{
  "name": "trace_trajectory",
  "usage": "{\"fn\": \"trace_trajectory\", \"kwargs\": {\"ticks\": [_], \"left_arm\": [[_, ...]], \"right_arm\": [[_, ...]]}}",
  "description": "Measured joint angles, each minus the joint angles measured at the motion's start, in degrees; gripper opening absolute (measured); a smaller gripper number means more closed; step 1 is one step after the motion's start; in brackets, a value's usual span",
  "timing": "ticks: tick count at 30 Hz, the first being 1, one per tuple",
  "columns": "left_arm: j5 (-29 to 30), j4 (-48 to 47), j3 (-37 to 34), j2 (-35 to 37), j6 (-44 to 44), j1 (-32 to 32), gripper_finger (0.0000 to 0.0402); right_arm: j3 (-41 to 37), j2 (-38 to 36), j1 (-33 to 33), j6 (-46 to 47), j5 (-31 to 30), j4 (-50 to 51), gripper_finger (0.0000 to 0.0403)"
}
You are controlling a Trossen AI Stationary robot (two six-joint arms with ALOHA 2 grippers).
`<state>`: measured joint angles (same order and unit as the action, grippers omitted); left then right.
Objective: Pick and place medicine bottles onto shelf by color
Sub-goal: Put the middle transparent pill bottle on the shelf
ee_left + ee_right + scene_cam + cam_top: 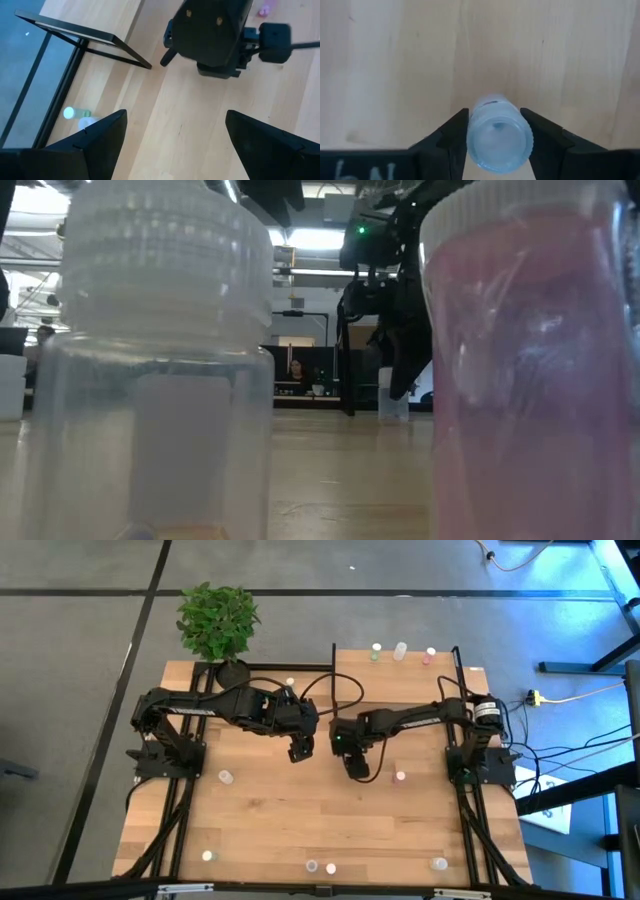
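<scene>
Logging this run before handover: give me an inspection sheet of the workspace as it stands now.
Surface: wooden table, bare boards.
Job's things: three bottles on the shelf; others scattered, some pink.
Clutter: potted plant.
Grippers: left tool open, empty; right tool around a bluish bottle.
Cables: yellow cord on the floor.
Surroundings: a person far behind.

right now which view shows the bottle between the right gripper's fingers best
The right wrist view: the bottle fills the gap, fingers close against both sides. The high view hides it under the right gripper. The low view shows it small and far off, below the arm. The left wrist view misses it.
</scene>
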<state>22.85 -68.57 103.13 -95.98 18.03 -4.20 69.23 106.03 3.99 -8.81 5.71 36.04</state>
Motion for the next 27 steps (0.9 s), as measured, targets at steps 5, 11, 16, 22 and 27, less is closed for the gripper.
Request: {"fn": "trace_trajectory", "kwargs": {"ticks": [5,11,16,22,27], "left_arm": [[0.00,-0.01,0.00,0.00,0.01,0.01,0.0334],[0.00,-0.01,0.00,0.00,-0.01,0.01,0.0334],[0.00,-0.01,0.02,0.00,-0.47,0.01,0.0334],[0.06,0.03,0.02,0.02,-0.49,0.01,0.0334],[0.16,0.03,0.02,0.02,-0.56,0.05,0.0334]], "right_arm": [[0.08,-3.61,-0.02,3.92,2.29,2.94,0.0163],[4.88,-8.77,-0.07,10.27,2.19,13.01,0.0164],[12.92,-12.42,-0.04,13.38,1.44,20.56,0.0164],[23.44,-15.49,1.29,14.62,-2.58,28.45,0.0165],[31.86,-15.37,4.59,14.54,-6.66,34.69,0.0165]]}}
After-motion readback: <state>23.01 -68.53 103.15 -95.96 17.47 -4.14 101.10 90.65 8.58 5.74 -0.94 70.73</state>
